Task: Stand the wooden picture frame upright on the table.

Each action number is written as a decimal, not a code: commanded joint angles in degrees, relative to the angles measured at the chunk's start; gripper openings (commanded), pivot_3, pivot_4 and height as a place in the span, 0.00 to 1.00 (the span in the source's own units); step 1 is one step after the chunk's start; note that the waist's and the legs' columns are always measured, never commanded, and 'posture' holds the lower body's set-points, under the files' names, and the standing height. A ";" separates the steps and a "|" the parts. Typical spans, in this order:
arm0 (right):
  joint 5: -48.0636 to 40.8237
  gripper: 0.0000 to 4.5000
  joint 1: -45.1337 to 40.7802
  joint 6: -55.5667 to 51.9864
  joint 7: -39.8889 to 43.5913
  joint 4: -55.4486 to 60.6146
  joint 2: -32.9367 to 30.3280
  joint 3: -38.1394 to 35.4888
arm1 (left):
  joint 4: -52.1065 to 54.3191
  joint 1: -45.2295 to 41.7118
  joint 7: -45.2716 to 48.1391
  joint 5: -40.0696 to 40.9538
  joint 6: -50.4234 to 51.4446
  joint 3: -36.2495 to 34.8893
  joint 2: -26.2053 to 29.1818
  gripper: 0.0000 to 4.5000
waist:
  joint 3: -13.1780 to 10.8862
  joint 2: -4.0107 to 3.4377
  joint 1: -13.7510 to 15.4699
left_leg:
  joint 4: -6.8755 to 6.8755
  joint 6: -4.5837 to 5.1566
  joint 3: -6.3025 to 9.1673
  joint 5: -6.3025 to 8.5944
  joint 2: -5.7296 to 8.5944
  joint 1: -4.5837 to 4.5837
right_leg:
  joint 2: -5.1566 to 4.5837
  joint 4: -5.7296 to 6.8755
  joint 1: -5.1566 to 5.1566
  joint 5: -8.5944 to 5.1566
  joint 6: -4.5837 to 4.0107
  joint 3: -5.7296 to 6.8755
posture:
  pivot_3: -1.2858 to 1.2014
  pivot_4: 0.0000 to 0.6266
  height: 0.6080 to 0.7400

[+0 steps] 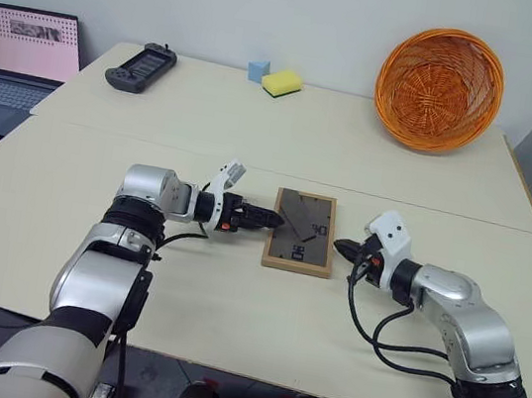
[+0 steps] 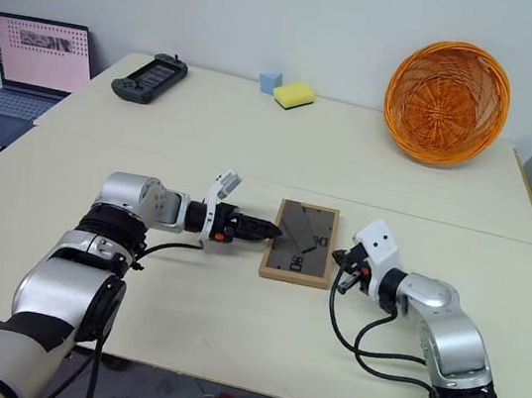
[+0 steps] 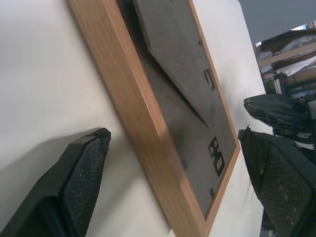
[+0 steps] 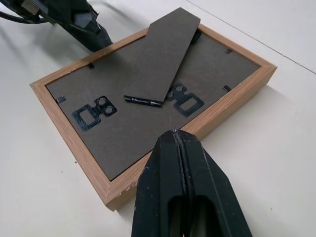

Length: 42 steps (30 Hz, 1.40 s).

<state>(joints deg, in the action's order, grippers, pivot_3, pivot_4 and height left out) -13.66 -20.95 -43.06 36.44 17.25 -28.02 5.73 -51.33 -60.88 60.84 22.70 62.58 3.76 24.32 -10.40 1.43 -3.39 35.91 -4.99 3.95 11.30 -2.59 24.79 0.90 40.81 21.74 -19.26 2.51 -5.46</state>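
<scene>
Cream worktop (image 1: pixel 257 128), two adjoining sections with a seam running across between them; the near section carries the task item.

Orange wicker basket (image 1: pixel 440 88), far right of the worktop, tipped up so its open side faces the robot, resting against the back wall.

Laptop (image 1: pixel 22 57) beyond the worktop's left edge, lid open, screen lit pinkish.

Dark handheld game controller (image 1: pixel 141 67), far left of the rear section. Near it toward the middle, a yellow sponge (image 1: pixel 281 83) with a small light-blue block (image 1: pixel 257 70) just beside it; whether they touch, I cannot tell.

Wooden picture frame (image 1: pixel 301 231): lies flat on the near section, face down, dark brown back panel up. Light-wood border visible all round. The fold-out stand (image 4: pixel 163 57) is lifted slightly off the back panel at its free end, hinged near the middle of the panel. Two black hanger fittings (image 4: pixel 94 113) show on the back.

Left gripper (image 1: pixel 265 218): at the frame's left long edge, pointing toward it. Jaws stand wide apart; in the left wrist view one finger (image 3: pixel 74 187) sits on the worktop side outside the wooden border, the other over the back panel, so the edge lies between them. Not closed on it.

Right gripper (image 1: pixel 346 247): just beside the frame's right long edge, tips pointing at it. Fingers pressed together, holding nothing; contact with the wood unclear.
</scene>
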 commanded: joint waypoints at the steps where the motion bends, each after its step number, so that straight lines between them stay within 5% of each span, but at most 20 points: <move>1: -0.32 0.00 -0.43 0.72 -0.51 0.85 -0.82 -1.69 | -1.31 -1.25 -0.27 -0.31 1.48 -1.38 -0.35 0.99 | 0.00 0.00 -0.03 | 0.00 0.00 0.00 0.00 0.00 0.00 | 0.00 -0.01 0.00 0.00 0.00 0.00 | 0.52 0.24 1.00; 5: -0.17 0.00 0.45 1.51 -0.29 -0.02 -1.76 -1.79 | -2.00 -2.01 -2.55 0.86 7.32 -3.58 -0.78 0.99 | 0.00 0.00 -0.02 | 0.00 0.00 0.00 0.00 0.01 0.00 | 0.00 0.00 0.00 0.00 0.00 0.00 | 0.52 0.24 1.00; 16: 0.57 0.00 0.18 3.61 -1.09 -3.06 -2.01 -1.50 | 16.19 6.86 -1.59 5.86 21.35 -0.83 1.41 0.99 | 0.00 0.00 -0.23 | 0.01 -0.01 0.01 -0.01 -0.02 -0.01 | 0.00 0.05 0.00 0.00 0.00 -0.01 | 0.52 0.24 1.00; 30: -3.11 0.00 -0.09 -4.95 -6.41 4.28 5.18 -1.63 | 17.69 7.50 -7.23 7.49 21.36 -4.86 -0.16 0.99 | 0.01 -0.01 0.09 | 0.03 -0.01 0.02 -0.01 0.00 -0.02 | -0.03 0.04 -0.04 0.00 0.00 0.00 | 0.52 0.24 1.00; 42: -0.48 0.00 2.43 1.05 -5.18 -1.96 1.20 -0.61 | 17.85 7.17 -8.35 8.61 21.41 -5.30 0.20 0.99 | 0.01 -0.01 0.05 | 0.02 -0.01 0.01 -0.01 0.00 -0.03 | -0.02 0.04 -0.03 0.00 0.00 0.00 | 0.52 0.24 1.00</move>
<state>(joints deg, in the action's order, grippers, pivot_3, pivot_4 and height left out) -14.51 -19.03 -44.02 30.31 14.52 -26.63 4.57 -33.60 -52.86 52.98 30.55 83.79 -0.72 24.10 -10.38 1.42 -3.34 35.93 -5.00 3.96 11.29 -2.59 24.77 0.88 40.85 21.72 -19.26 2.51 -5.46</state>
